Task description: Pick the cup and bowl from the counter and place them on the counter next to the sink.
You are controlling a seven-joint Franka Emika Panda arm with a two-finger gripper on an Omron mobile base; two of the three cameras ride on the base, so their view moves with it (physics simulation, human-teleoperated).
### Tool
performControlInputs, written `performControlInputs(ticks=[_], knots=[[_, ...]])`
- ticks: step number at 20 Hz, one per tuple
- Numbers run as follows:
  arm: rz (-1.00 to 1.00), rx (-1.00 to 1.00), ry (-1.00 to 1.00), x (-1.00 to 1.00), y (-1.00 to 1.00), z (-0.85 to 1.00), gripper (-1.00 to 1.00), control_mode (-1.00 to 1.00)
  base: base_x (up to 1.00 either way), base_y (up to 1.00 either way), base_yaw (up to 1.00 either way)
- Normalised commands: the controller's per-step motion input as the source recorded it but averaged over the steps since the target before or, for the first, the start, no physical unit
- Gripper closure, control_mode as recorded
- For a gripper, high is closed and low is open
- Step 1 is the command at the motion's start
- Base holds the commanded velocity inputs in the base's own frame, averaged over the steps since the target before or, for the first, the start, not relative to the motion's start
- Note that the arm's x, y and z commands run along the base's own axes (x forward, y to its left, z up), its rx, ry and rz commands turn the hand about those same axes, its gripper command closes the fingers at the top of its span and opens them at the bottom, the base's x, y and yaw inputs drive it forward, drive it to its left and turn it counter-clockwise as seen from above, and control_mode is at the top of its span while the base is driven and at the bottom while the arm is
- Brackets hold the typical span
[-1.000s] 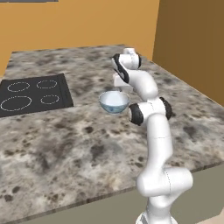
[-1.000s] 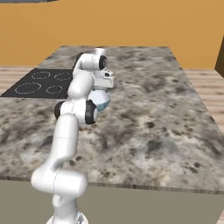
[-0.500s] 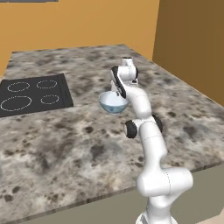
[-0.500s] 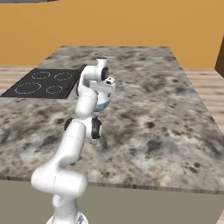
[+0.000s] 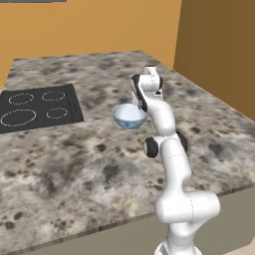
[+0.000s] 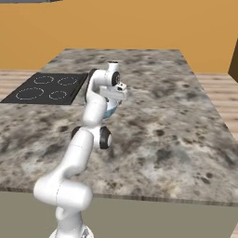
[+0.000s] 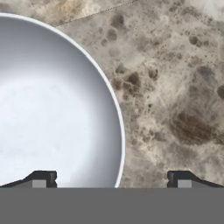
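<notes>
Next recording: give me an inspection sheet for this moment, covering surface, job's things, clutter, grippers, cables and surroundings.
Surface: grey-brown speckled granite-look counter, with a black stovetop with white ring burners set into its left part.
Job's things: round white bowl with a pale blue glossy outside stands upright on the counter, right of the stovetop and apart from it; nothing seen inside it in the hand view. Cup and sink: nothing seen.
Clutter: nothing seen.
Grippers: two-finger gripper is open, over the bowl's rim; one fingertip over the bowl's inside, the other over bare counter. Whether it touches the rim cannot be told.
Cables: nothing seen.
Surroundings: orange walls behind the counter; wood-look floor to the right.
</notes>
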Motion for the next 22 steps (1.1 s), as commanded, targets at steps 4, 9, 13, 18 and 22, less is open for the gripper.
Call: performControlInputs(ticks=[4,9,13,18,22], knots=[[-0.01,0.0,0.11,-0.02,-0.24,0.41,-1.0,-1.0,0.0,0.0,0.0],[0.0,0.0,0.02,0.0,0.0,-0.01,-1.0,-1.0,0.0,0.0,0.0],[0.0,0.0,0.0,0.0,0.07,-0.14,-1.0,-1.0,0.0,0.0,0.0],[0.0,0.0,0.0,0.05,0.12,-0.16,-1.0,-1.0,0.0,0.0,0.0],[0.0,0.0,0.0,0.15,0.09,-0.13,-1.0,-1.0,0.0,0.0,0.0]])
